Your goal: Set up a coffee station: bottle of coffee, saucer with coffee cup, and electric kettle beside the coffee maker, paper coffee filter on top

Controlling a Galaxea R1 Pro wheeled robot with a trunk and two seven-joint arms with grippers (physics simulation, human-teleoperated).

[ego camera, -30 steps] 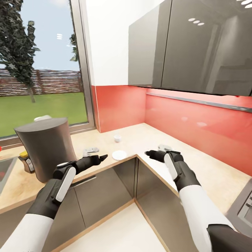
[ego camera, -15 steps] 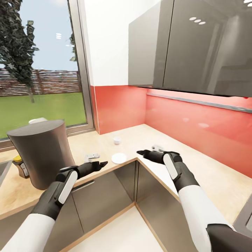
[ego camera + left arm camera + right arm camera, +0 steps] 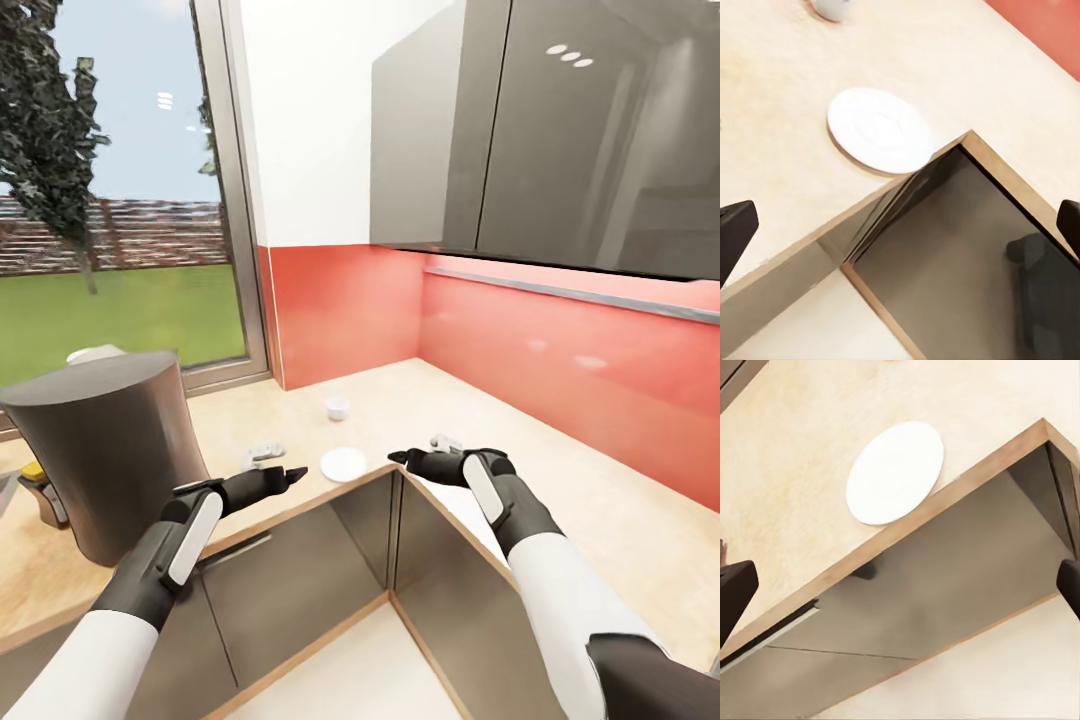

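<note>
Lying between both grippers: saucer

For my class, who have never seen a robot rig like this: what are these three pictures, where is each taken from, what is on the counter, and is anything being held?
This is a simulated two-armed robot in a kitchen. The large picture comes from a camera on its head, looking down over both arms. The other two come from cameras near each gripper. The left gripper and right gripper are both open and hold nothing.

On the kitchen countertop stand the tall dark coffee maker, with the bottle of coffee partly hidden beside it, a white saucer near the counter's inner corner, and a small white coffee cup behind it, apart from the saucer.
</note>
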